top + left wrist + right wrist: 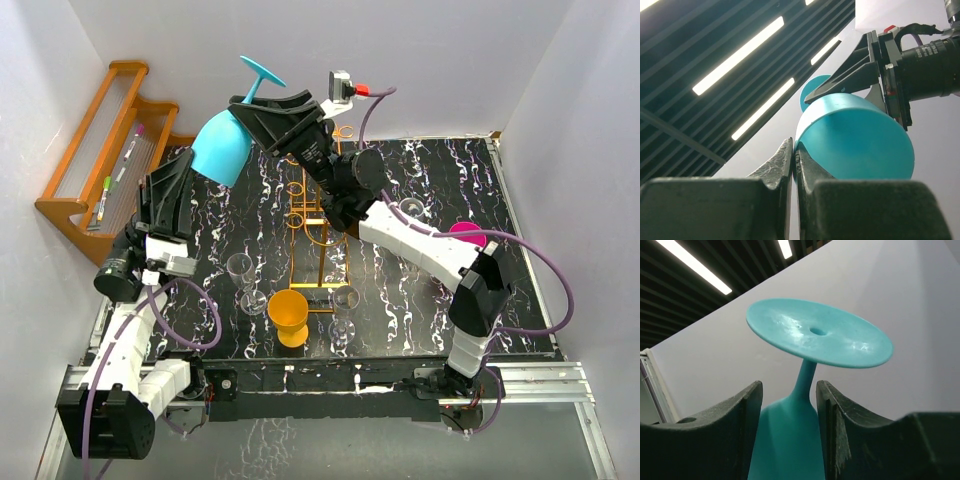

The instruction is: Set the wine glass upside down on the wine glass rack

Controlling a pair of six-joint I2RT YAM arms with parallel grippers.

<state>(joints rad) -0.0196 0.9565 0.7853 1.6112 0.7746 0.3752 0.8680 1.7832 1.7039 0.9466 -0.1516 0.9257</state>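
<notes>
Dark fingers (740,420) of my right tool (788,390) are closing around the teal wine glass (815,335) at the narrow top of its bowl, foot uppermost, with the stem rising between them. My left tool (792,147) has its fingers pressed together, tips just beside the bowl's rim; I cannot tell whether they touch it. From above, the glass hangs tilted over the desk's (400,315) far left, left of the golden wine glass rack (318,225) standing mid-desk, an orange cup (288,312) near its base

The wine glass (222,145) hangs upper left of centre. The wine glass rack (300,215) stands on the bench (420,300), near the middle.
</notes>
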